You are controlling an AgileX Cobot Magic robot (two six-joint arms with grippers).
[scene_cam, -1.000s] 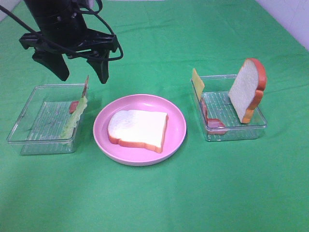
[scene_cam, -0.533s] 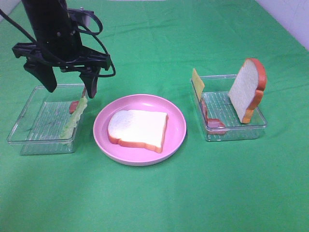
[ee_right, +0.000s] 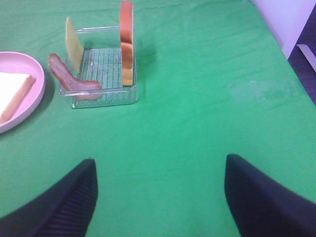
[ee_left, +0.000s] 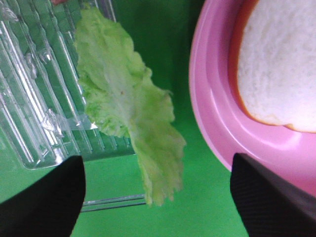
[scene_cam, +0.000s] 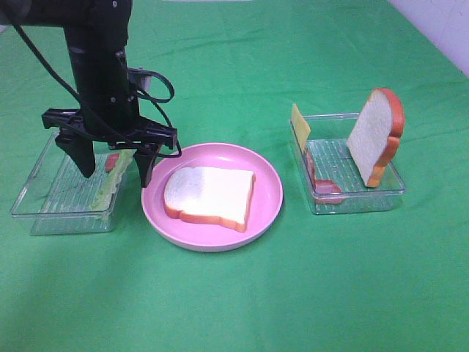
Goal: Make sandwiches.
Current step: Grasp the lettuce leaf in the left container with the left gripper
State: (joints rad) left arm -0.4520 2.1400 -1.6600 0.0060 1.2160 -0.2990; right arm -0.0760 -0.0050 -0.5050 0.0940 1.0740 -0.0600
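One white bread slice (scene_cam: 209, 194) lies flat on the pink plate (scene_cam: 212, 243). Pale green lettuce (scene_cam: 110, 187) drapes over the right wall of the left clear tray (scene_cam: 44, 209), beside a reddish meat piece (scene_cam: 111, 161). My left gripper (scene_cam: 116, 176) is open and low, one finger on each side of the lettuce (ee_left: 123, 108); its fingers (ee_left: 44, 197) hold nothing. The right tray (scene_cam: 359, 199) holds a standing bread slice (scene_cam: 375, 136), a yellow cheese square (scene_cam: 300, 126) and a meat strip (scene_cam: 322, 187). My right gripper (ee_right: 159, 163) is open and empty above bare cloth.
A green cloth (scene_cam: 308, 293) covers the table. In the right wrist view the right tray (ee_right: 106, 96) with bread (ee_right: 127, 44), cheese (ee_right: 74, 44) and meat (ee_right: 69, 76) lies far ahead, with the plate's edge (ee_right: 29, 111) beside it. A pale wall edge (scene_cam: 447, 29) runs along the back right.
My left gripper has come down and forward, from above the left tray's back to low over its right wall, astride the lettuce. Nothing else has moved.
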